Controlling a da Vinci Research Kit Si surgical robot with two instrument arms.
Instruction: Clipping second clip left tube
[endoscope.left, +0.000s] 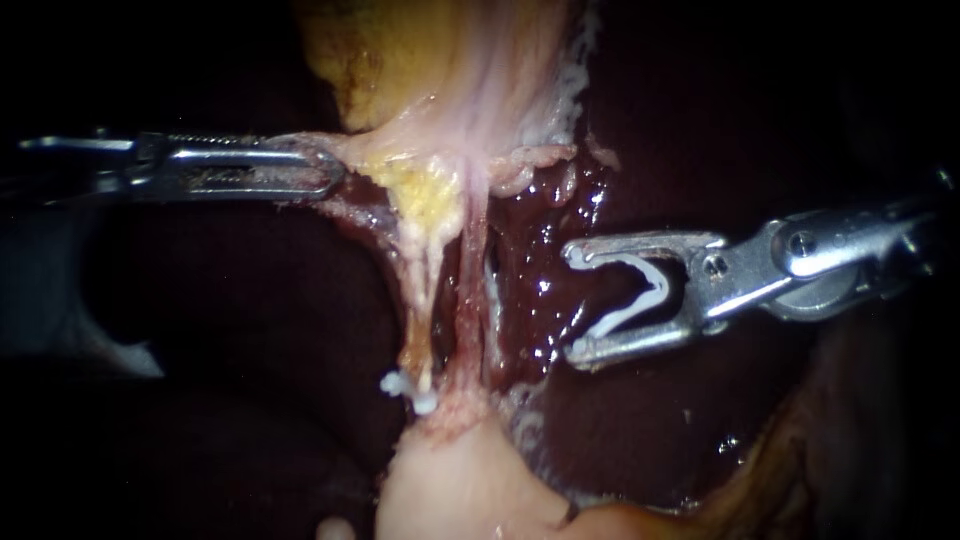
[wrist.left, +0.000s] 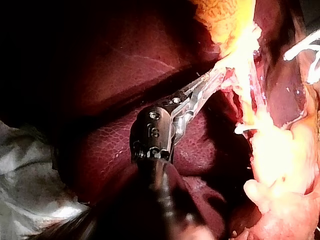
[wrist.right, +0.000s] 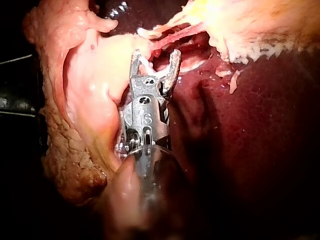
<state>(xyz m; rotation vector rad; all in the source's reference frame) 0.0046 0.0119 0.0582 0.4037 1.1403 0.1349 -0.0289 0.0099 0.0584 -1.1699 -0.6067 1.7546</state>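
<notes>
The left tube (endoscope.left: 425, 290) is a thin yellowish strand, with the reddish right tube (endoscope.left: 472, 300) beside it. A white clip (endoscope.left: 410, 392) sits low on the left tube, also seen as the clip (wrist.left: 242, 129) ahead of my left instrument. My left instrument (endoscope.left: 335, 172) (wrist.left: 220, 75) is shut on the pale tissue where the gallbladder (endoscope.left: 470, 70) narrows, pulling it left. My right instrument (endoscope.left: 572, 300) (wrist.right: 155, 54) has its jaws wide apart with a white open clip (endoscope.left: 645, 295) (wrist.right: 150, 70) seated between them. Its tips stand right of both tubes, apart from them.
Raw, wet, dark red liver (endoscope.left: 555, 240) lies behind the tubes and under the right instrument's jaws. Pale fatty tissue (endoscope.left: 450, 480) bulges where the tubes end below. In the right wrist view a pink, lumpy fold (wrist.right: 85, 100) lies close beside the instrument.
</notes>
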